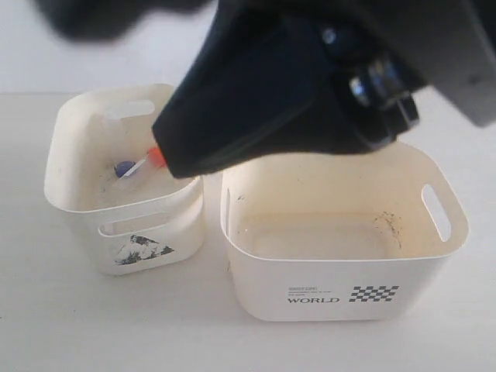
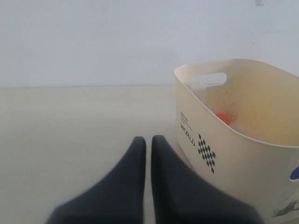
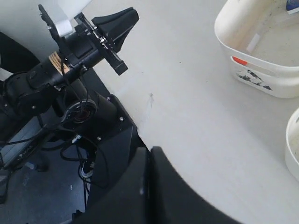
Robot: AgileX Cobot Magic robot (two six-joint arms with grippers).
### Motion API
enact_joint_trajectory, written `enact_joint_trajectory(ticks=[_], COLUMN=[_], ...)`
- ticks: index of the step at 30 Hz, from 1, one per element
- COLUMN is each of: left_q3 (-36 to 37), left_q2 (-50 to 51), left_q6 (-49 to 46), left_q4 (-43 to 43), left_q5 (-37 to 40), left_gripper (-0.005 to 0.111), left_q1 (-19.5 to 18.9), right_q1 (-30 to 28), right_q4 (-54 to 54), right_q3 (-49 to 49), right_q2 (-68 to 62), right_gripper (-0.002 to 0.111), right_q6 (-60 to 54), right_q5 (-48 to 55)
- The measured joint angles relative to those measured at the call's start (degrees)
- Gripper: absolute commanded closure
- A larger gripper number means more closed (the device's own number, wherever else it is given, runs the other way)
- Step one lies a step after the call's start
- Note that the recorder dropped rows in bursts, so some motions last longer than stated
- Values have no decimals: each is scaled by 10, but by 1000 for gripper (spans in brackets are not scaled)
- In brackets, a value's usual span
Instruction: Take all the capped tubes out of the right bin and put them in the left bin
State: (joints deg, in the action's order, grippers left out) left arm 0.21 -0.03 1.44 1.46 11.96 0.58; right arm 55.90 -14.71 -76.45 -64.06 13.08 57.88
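The left bin (image 1: 77,190), with a dark picture sticker, holds a clear tube with an orange-red cap (image 1: 155,158) leaning beside a blue cap (image 1: 124,167). No tube shows on the visible floor of the right bin (image 1: 341,271), marked "WORLD". My right arm (image 1: 294,85) crosses high over both bins as a blurred black mass and hides their far parts. My right gripper (image 3: 149,151) is shut and empty, away from the left bin (image 3: 261,77). Low over the table, my left gripper (image 2: 148,140) is shut with nothing in it, beside the left bin.
The table's edge (image 3: 133,126) runs close by my right gripper, with dark floor and cables beyond it. The other arm (image 3: 79,46) stands there. An orange-red spot (image 2: 223,117) shows just over the left bin's near rim; it is the cap inside.
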Motion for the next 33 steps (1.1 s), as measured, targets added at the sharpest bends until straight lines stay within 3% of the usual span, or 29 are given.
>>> enact_joint_trajectory(ticks=[7,11,16,23,33], left_q3=[0,0,0,0,0], left_q2=[0,0,0,0,0], left_q6=[0,0,0,0,0], left_q4=[0,0,0,0,0], left_q5=[0,0,0,0,0], left_gripper=[102,102,102,102,102], left_q1=[0,0,0,0,0], right_q1=[0,-34,-134,-302,-499], right_q4=[40,20,-43,-67,-67], right_q3=[1,106,305,530,675], right_q2=[3,69,176,341,527], right_gripper=[108,108,108,108,108], right_q6=[4,4,4,4,1], right_q5=[-46,-211,-361,-390,-390])
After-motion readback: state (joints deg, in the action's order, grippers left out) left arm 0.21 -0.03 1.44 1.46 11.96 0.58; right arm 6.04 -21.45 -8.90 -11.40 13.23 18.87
